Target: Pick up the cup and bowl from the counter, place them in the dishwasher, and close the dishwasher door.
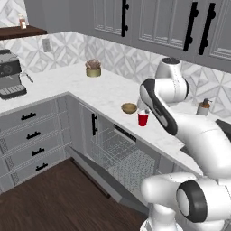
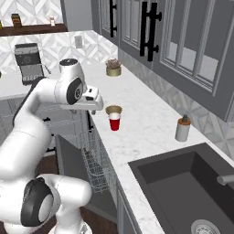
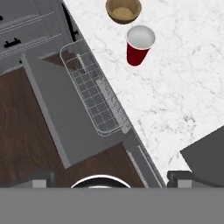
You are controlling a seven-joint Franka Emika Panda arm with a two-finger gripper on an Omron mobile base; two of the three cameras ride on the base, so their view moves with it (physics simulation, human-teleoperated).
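The red cup point(image 3: 139, 47) stands upright on the white marble counter point(image 3: 175, 87), just in front of the tan bowl point(image 3: 124, 9). Both also show near the counter's edge: cup point(image 1: 143, 118) point(image 2: 114, 121), bowl point(image 1: 129, 108) point(image 2: 113, 109). Below them the dishwasher stands open, its grey door point(image 3: 65, 122) point(image 1: 101, 173) partly open at a slant and the wire rack point(image 3: 92, 96) point(image 1: 117, 153) pulled out over it. My gripper point(image 3: 109, 178) hangs high over the counter's edge, short of the cup, open with nothing between its fingers.
A soap dispenser point(image 2: 183, 128) stands by the dark sink point(image 2: 187, 187). A gold pot with a plant point(image 1: 93, 68) sits at the back and a coffee machine point(image 1: 10, 74) in the corner. Grey drawers point(image 1: 31, 135) flank the dishwasher; upper cabinets hang above the counter.
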